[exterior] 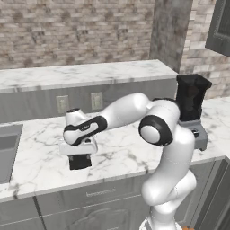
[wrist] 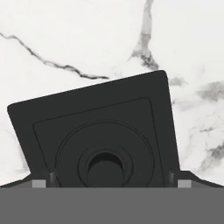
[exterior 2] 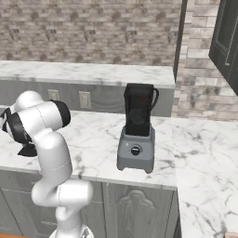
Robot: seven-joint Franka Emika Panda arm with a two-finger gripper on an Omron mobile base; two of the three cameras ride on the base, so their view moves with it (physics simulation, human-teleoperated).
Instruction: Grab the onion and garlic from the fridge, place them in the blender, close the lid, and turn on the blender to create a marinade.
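While my fingers (wrist: 105, 183) hang spread wide over the lid (wrist: 94, 135), flat on the counter (exterior: 126, 152): stiff, light, thin; pinch the raised middle

White marble counter (exterior: 40, 148), brick wall (exterior: 67, 27), grey sink (exterior: 6, 150)

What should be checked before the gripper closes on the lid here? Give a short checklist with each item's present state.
1. Gripper open: ok, jaws stand wide.
2. Gripper over the lid: ok, the hand view looks straight down on it, one fingertip at each side.
3. Lid flat on the counter: ok.
4. Fingers low enough to grip the lid's raised middle: cannot tell.
5. Blender upright on the counter, jar top uncovered: ok.
6. Onion and garlic already in the jar: cannot tell, the jar is dark.
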